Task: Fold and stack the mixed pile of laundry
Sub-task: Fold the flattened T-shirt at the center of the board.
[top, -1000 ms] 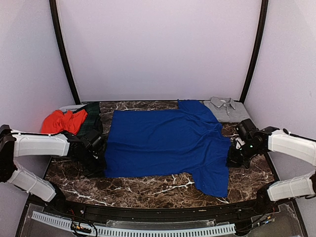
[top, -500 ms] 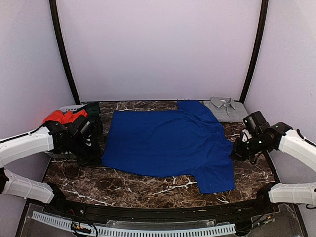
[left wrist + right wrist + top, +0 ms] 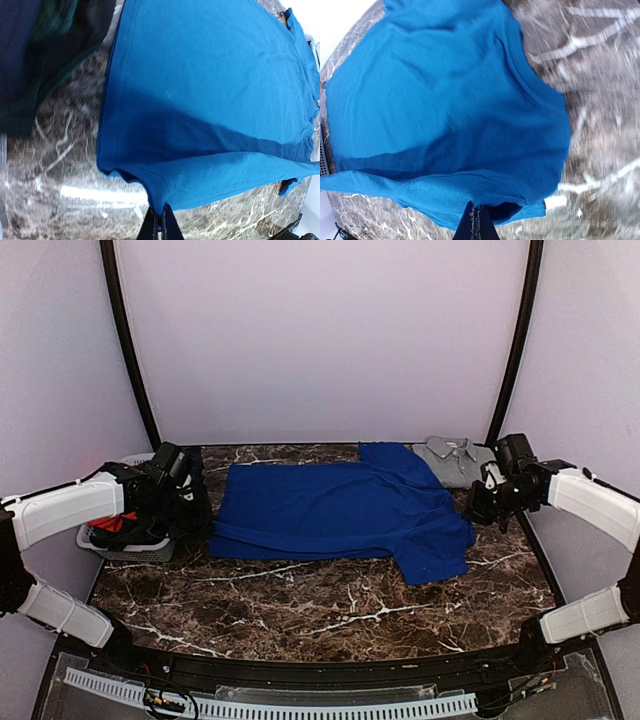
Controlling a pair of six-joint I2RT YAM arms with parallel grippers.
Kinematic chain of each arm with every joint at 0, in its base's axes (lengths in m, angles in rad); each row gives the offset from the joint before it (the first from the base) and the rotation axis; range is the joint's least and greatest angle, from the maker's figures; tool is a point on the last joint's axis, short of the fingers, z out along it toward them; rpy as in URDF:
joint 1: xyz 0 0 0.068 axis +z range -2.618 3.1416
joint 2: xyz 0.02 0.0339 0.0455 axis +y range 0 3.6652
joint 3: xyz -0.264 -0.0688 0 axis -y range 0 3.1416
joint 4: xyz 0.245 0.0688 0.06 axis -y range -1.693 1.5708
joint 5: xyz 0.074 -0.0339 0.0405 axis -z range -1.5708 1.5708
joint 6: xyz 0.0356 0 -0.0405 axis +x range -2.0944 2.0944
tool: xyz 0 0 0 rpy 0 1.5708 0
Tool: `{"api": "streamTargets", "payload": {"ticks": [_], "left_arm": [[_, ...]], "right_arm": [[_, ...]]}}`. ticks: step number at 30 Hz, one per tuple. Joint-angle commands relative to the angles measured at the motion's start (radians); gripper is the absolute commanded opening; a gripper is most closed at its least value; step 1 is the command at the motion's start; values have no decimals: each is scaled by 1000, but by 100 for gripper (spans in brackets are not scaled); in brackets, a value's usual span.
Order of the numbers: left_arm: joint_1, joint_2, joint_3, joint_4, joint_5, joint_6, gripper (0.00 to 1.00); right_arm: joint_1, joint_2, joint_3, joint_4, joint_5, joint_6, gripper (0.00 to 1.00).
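The lower half of the top view is bare table (image 3: 330,610), brown with white lines. There is lots of room to pass there, from the left side all the way to the right side. The blue shirt (image 3: 340,508) fills the middle of the frame from side to side. Its near edge is held up off the table at both ends.

At the middle left, the left arm (image 3: 70,515) and a grey basket (image 3: 125,552) are in the way, with dark cloth (image 3: 190,485) just behind them. At the middle right is the right arm (image 3: 590,500). A grey shirt (image 3: 455,458) lies in the upper right corner of the table, right beside the blue shirt. White walls (image 3: 320,340) close off the back and both sides.
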Motion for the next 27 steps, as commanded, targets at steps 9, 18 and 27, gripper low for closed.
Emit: {"api": "streamTargets", "payload": {"ticks": [9,18,27], "left_arm": [[56,179,126,116,-50,98,0],[69,266,106,168,-94,105,0],[80,374,132,221,-122,119,0]], "right_arm": [[-45,223,151,184,-21,-138,0],[-57,358,162,255,-21,-159,0],[-57,484,195,299,-5,-163,0]]}}
